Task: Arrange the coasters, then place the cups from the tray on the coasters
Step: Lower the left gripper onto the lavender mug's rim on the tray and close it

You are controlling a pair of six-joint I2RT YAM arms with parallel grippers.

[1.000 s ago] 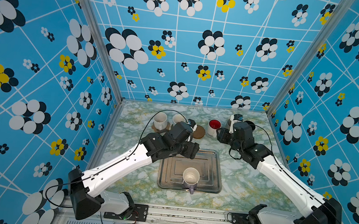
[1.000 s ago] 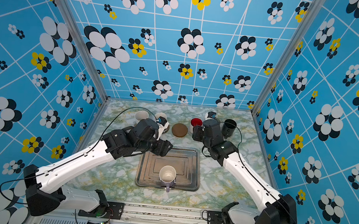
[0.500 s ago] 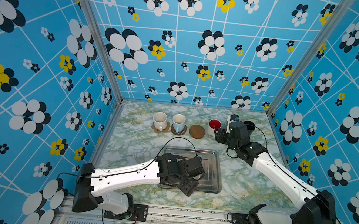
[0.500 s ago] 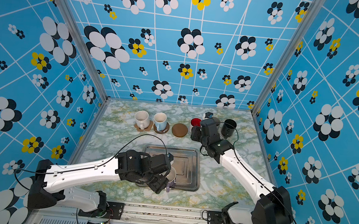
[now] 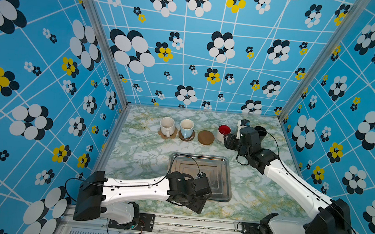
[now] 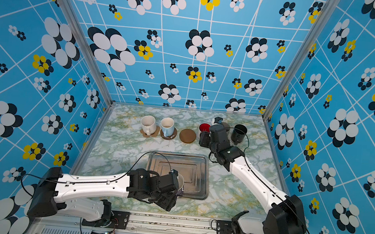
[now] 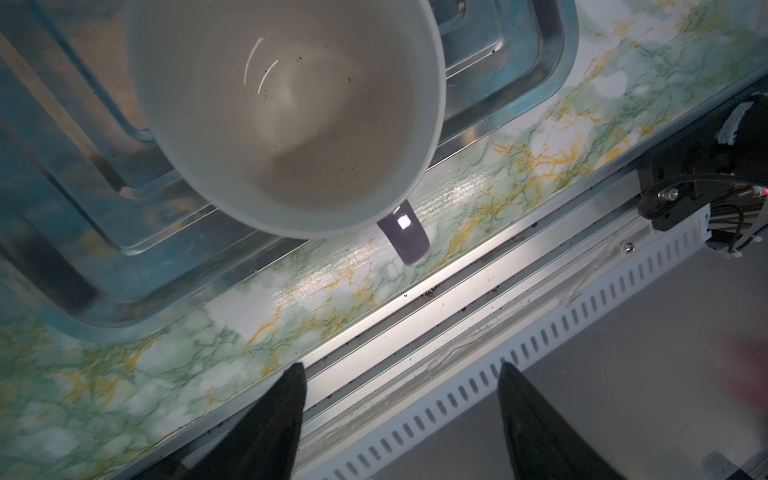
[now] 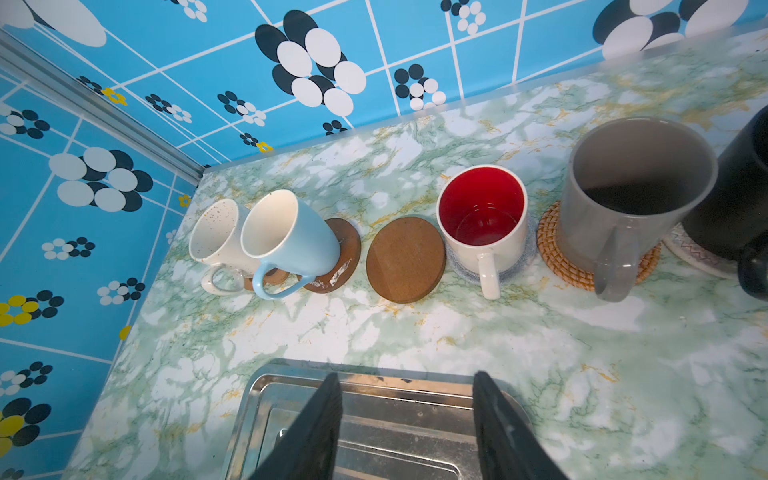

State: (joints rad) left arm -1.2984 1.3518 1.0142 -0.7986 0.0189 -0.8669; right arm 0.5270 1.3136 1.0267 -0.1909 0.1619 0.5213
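A lilac cup [image 7: 286, 116] stands in the silver tray [image 5: 203, 167] at its front rim, handle [image 7: 405, 232] over the rim. My left gripper [image 7: 401, 368] hangs open and empty just in front of it, over the table's front edge, and hides most of the cup in both top views [image 6: 167, 203]. Along the back, a cream cup [image 8: 216, 237], a blue cup [image 8: 286, 237], a red-inside cup [image 8: 482, 220], a grey cup [image 8: 636, 187] and a black cup [image 8: 739, 208] each sit on coasters. One brown disc coaster [image 8: 405, 257] is bare. My right gripper [image 8: 406, 378] is open and empty, beside the red-inside cup [image 5: 223, 131].
A metal rail and slotted white cover [image 7: 540, 332] run along the table's front edge. Blue patterned walls [image 5: 116, 74] close in the left, back and right. The right arm [image 5: 292, 182] crosses the table's right side. Marble tabletop [image 5: 146, 151] lies between the tray and the cup row.
My left arm has swung from the blue cup at the back to the tray's front rim, over the lilac cup. The right gripper has stayed by the red-inside cup.
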